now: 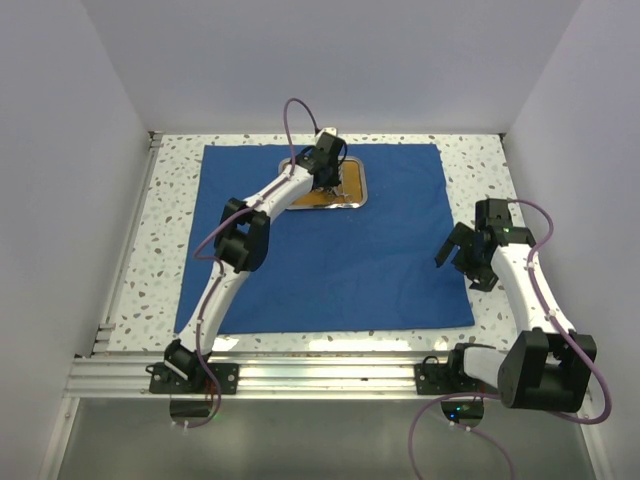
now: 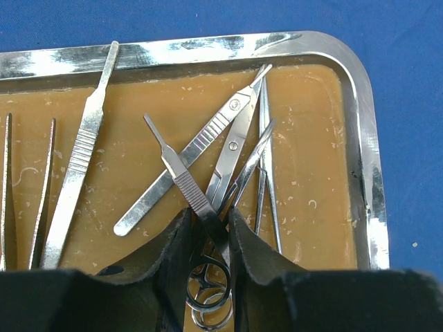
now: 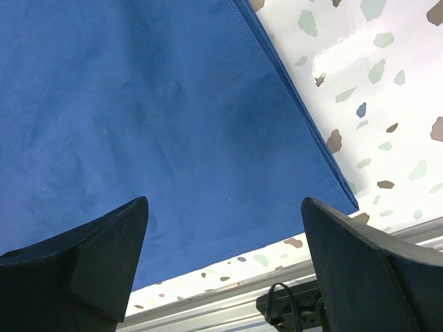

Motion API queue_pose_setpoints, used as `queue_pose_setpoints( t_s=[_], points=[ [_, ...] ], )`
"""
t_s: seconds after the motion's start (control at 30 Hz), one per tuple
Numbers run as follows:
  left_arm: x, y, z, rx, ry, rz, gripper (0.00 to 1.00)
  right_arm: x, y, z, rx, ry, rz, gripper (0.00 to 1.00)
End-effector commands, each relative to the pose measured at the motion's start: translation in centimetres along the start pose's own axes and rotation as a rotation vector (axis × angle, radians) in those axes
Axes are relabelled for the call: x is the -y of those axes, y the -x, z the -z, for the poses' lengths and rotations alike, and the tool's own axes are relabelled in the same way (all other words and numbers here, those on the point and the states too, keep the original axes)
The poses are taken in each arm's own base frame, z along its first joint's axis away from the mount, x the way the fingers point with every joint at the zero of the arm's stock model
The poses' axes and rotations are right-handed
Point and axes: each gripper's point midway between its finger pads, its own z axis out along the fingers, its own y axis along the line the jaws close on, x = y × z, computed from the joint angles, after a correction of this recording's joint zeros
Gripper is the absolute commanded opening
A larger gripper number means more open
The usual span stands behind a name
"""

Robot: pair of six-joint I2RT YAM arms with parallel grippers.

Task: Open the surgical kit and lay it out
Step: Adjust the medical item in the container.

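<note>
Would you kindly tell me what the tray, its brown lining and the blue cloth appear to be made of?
The tray looks like polished steel: its rim is mirror-bright. Its brown lining seems a matte waxy or rubbery slab, flecked with pale crumbs; I cannot tell which. The blue cloth looks like woven fabric, with faint creases and a stitched hem.

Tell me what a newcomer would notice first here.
The royal-blue cloth spread flat over most of the speckled table dominates. At its far edge sits a steel tray with an orange-brown inside, where the left end effector straddles a crossed tangle of silver instruments. The right end effector hangs wide open over the cloth's near right corner.
</note>
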Motion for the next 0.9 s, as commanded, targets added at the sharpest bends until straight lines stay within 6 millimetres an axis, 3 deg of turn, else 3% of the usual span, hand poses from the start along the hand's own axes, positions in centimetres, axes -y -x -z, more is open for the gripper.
queue_pose_setpoints(
  t_s=[0.0, 0.37, 0.7, 0.87],
  points=[
    [-4.1, -7.2, -1.7, -0.195, 0.128, -0.069, 0.0, -0.2, 0.4, 0.1, 0.02, 0.01, 0.021, 0.96],
    [-0.6, -5.2, 0.6, -0.135, 0.057, -0.069, 0.0, -0.2, 0.5, 0.2, 0.032, 0.016, 0.017, 0.96],
    [2.8, -2.1, 2.8, -0.047, -0.041, -0.057, 0.0, -0.3, 0.7, 0.8, 0.052, 0.027, 0.017, 0.96],
    [4.4, -1.9, 3.4, -0.034, -0.083, -0.074, 0.0, -0.3, 0.7, 1.1, 0.057, 0.032, 0.017, 0.96]
  ],
)
